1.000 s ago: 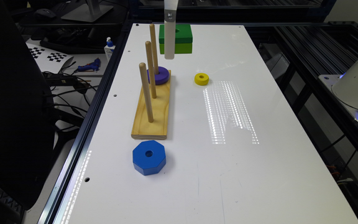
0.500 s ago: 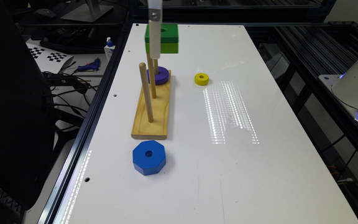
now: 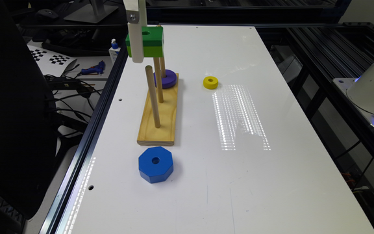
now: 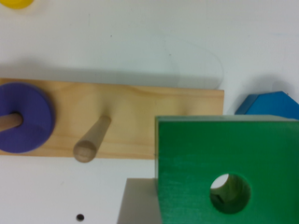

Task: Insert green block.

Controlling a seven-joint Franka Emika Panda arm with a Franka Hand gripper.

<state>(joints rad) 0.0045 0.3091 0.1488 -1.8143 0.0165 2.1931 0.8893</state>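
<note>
The green block (image 3: 146, 40) hangs in the air above the far end of the wooden base (image 3: 161, 113), gripped by the tool (image 3: 137, 48), whose white finger (image 3: 137, 42) lies flat against the block's side facing the exterior camera. In the wrist view a pale finger (image 4: 138, 200) presses the block's edge, so the tool is clamped on it. Through the block's round hole (image 4: 230, 193) a bit of white table shows in the wrist view; no peg has entered the hole.

Three upright pegs rise from the base. The near peg (image 3: 153, 96) and the middle peg (image 3: 157, 79) stand bare, while the far one carries a purple ring (image 3: 166, 78) resting on the base. A yellow ring (image 3: 210, 82) lies on the white surface (image 3: 271, 178), towards the exterior view's right of the base. A blue octagon (image 3: 155, 164) sits near the base's close end.
</note>
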